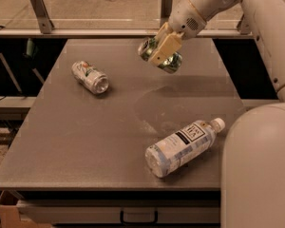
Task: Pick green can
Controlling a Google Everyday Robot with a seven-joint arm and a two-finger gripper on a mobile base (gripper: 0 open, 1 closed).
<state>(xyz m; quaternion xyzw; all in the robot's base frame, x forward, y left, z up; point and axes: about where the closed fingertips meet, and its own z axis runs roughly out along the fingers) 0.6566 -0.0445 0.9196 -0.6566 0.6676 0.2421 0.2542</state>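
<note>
The green can [171, 62] is a small dark green and silvery can with a shiny end. It hangs sideways in the air above the far middle of the table [76, 141]. My gripper [161, 51] is shut on the green can, with a tan finger [162, 48] across its front. The arm comes down from the top right.
A silver-white can with small red and green marks [90, 77] lies on its side at the far left. A clear plastic bottle with a white cap [183, 145] lies at the front right. My arm's big white link [259, 170] fills the bottom right corner.
</note>
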